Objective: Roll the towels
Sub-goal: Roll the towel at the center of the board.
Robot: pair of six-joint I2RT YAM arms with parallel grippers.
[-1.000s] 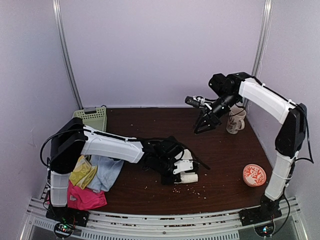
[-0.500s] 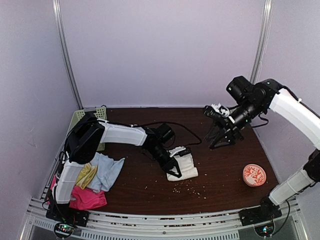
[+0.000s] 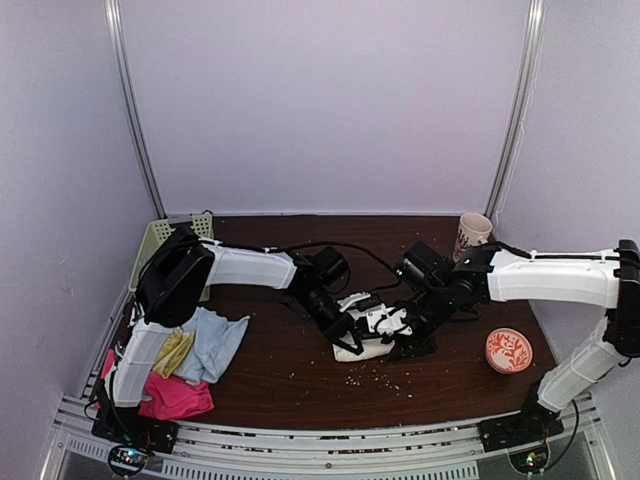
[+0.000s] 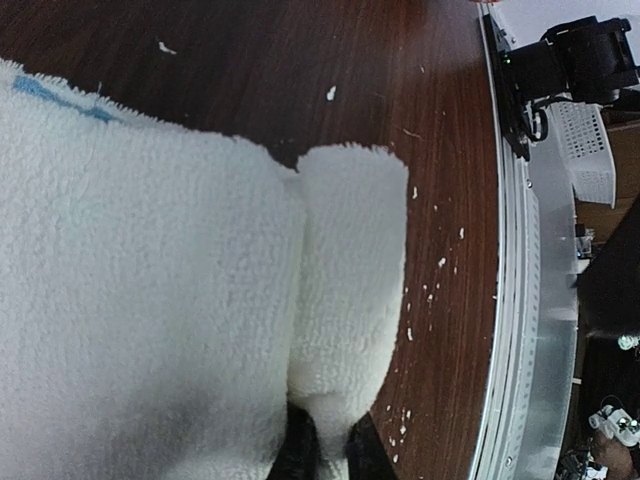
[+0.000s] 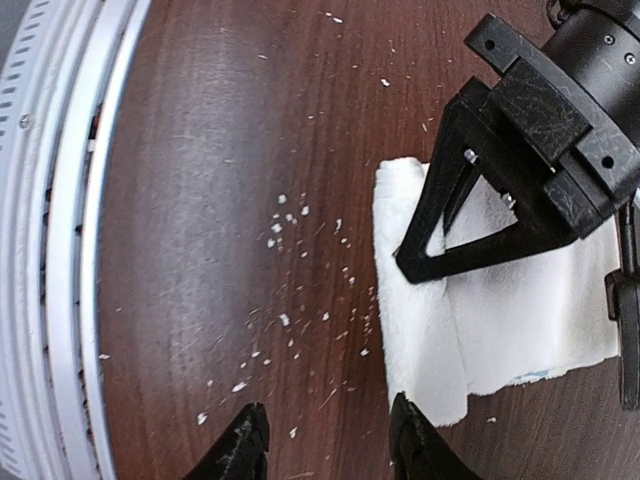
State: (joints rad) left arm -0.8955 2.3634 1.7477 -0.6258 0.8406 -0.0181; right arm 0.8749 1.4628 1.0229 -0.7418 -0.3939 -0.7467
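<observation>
A cream-white towel (image 3: 372, 348), partly folded, lies at the table's middle. My left gripper (image 3: 348, 328) is shut on a fold at the towel's near edge. In the left wrist view, its black fingers (image 4: 298, 452) pinch that fold of the towel (image 4: 150, 260). My right gripper (image 3: 408, 340) hovers low at the towel's right end, open, with only bare table between its fingers (image 5: 245, 445). One right fingertip sits beside the edge of the towel (image 5: 520, 320); the left gripper (image 5: 415, 262) shows there too. Pale blue (image 3: 215, 340), yellow-green (image 3: 172, 350) and hot-pink (image 3: 172, 395) towels lie piled at the near left.
A pale green slotted basket (image 3: 165, 238) stands at the back left. A patterned cup (image 3: 472, 235) stands at the back right and a red-orange patterned dish (image 3: 508, 350) lies near the right arm. White lint (image 5: 285, 225) is scattered in front of the towel.
My right arm has swung down from the back right, beside the cup, to the towel's right end. My left gripper has kept its hold on the white towel, almost still for the last half second.
</observation>
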